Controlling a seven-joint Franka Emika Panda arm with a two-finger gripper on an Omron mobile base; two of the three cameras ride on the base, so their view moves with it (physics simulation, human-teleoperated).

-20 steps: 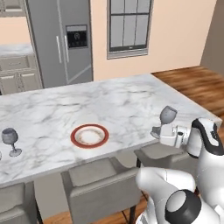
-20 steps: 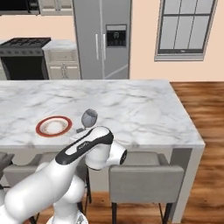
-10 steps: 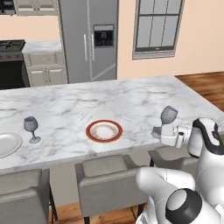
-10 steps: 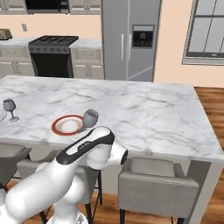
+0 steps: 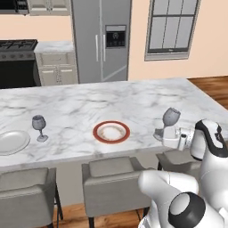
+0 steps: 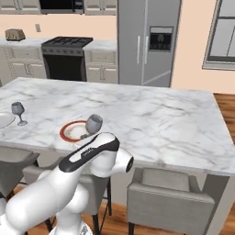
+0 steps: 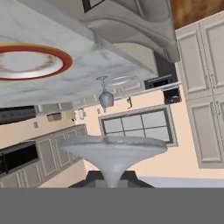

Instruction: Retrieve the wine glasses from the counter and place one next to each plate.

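We saw our hand point(image 5: 165, 136) closed on the stem of one wine glass point(image 5: 171, 117), holding it roughly upright over the near edge of the marble bench point(image 5: 133, 95), off to the right of the red-rimmed plate point(image 5: 111, 132) in the left base view. In the right base view the held glass's bowl point(image 6: 93, 123) rose just above our arm, right beside that same plate point(image 6: 72, 131), though we could not tell whether its foot touched the bench top. In the hand view the foot of the held glass point(image 7: 113, 146) spread wide between the fingertips, with the red-rimmed plate point(image 7: 28, 62) on the marble beyond it. The second wine glass point(image 5: 39, 125) stood upright on the bench near its left end, just beside the plain pale plate point(image 5: 11, 142), which lay at the left edge of the left base view; the right base view showed that glass point(image 6: 18, 111) next to the pale plate point(image 6: 3, 120) too, and it appeared small in the hand view point(image 7: 104, 97). Grey stools point(image 5: 111, 182) stood tucked along the near side of the bench. Behind it, we noted the steel refrigerator point(image 6: 146, 43), a black stove point(image 6: 65, 57) and a toaster point(image 6: 15, 34) against the wall.
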